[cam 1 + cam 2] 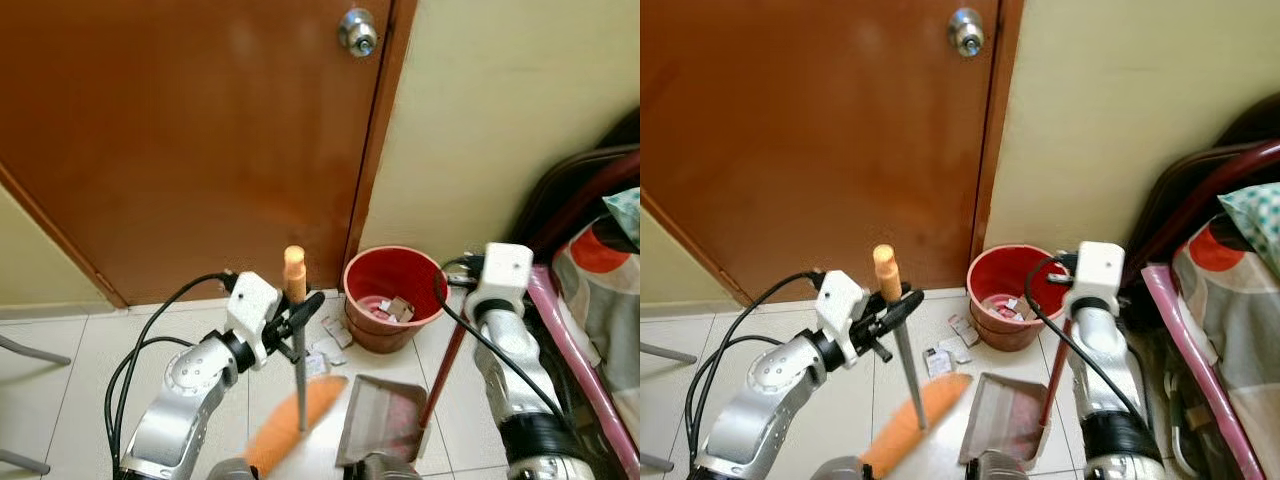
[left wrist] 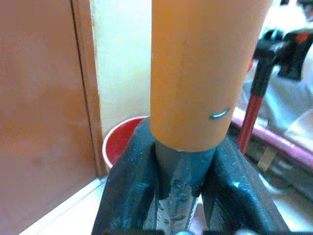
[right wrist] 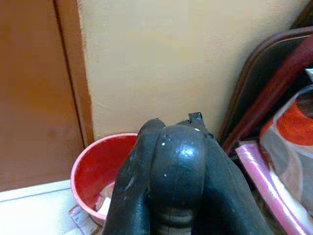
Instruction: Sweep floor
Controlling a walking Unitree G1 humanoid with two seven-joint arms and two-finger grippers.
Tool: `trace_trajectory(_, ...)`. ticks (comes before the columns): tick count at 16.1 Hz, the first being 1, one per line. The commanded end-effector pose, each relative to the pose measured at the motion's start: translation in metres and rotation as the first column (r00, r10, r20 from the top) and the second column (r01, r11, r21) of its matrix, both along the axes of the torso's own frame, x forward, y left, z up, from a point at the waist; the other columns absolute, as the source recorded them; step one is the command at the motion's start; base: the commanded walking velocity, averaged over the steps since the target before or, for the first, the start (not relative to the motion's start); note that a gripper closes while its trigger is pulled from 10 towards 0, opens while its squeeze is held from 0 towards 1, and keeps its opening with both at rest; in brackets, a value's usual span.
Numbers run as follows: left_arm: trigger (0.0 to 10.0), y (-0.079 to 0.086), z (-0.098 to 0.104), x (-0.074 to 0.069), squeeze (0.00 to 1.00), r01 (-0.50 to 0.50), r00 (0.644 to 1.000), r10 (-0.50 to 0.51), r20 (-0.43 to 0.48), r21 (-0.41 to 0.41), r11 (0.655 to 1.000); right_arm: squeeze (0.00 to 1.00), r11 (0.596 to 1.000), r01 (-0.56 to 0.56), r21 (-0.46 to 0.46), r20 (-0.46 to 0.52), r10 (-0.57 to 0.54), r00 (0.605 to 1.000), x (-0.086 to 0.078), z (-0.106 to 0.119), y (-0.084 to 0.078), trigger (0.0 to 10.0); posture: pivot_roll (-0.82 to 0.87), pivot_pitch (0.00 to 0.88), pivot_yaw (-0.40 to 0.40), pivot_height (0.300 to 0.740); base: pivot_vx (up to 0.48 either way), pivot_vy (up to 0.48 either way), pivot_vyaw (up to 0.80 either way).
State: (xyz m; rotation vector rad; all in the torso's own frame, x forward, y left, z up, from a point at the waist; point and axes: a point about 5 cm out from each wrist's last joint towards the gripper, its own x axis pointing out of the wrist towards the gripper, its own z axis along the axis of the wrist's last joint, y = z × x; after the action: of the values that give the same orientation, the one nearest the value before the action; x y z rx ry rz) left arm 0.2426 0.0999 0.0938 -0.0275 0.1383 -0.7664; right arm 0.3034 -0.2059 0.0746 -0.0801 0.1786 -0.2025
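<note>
My left gripper is shut on the grey pole of a broom, just under its orange cap. The orange brush head rests on the tiles by a dustpan. My right gripper is shut on the black top of the dustpan's red handle. A red bucket with paper scraps inside stands against the wall behind the dustpan. More scraps lie on the floor between the bucket and the broom.
A brown door with a metal knob fills the back left, beside a yellow wall. A pink-framed chair draped with patterned cloth crowds the right. Thin metal legs stand at far left.
</note>
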Motion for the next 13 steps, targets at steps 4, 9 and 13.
trace_trajectory(4, 10.0, -0.001, 0.023, 0.015, 0.0, -0.174, 0.984, 0.156, -0.083, -0.3, 0.938, 0.0, 0.995, -0.093, 0.02, -0.043, 0.094, 0.995, 0.013, -0.003, 0.026, 10.0, 0.03, 0.114, -0.046, 0.74, 0.0, 0.0, 0.0)
trace_trajectory(9, 10.0, 0.027, 0.033, 0.034, 0.0, -0.351, 0.933, 0.356, -0.053, -0.347, 0.87, 0.0, 0.99, -0.134, 0.044, -0.048, 0.136, 0.99, 0.011, -0.006, 0.038, 10.0, 0.03, 0.114, -0.046, 0.74, 0.0, 0.0, 0.0)
trace_trajectory(13, 10.0, 0.051, 0.047, 0.044, 0.0, -0.448, 0.882, 0.469, -0.045, -0.388, 0.806, 0.0, 0.99, -0.134, 0.052, -0.055, 0.137, 0.989, 0.012, -0.008, 0.036, 10.0, 0.03, 0.106, -0.051, 0.74, 0.0, 0.0, 0.0)
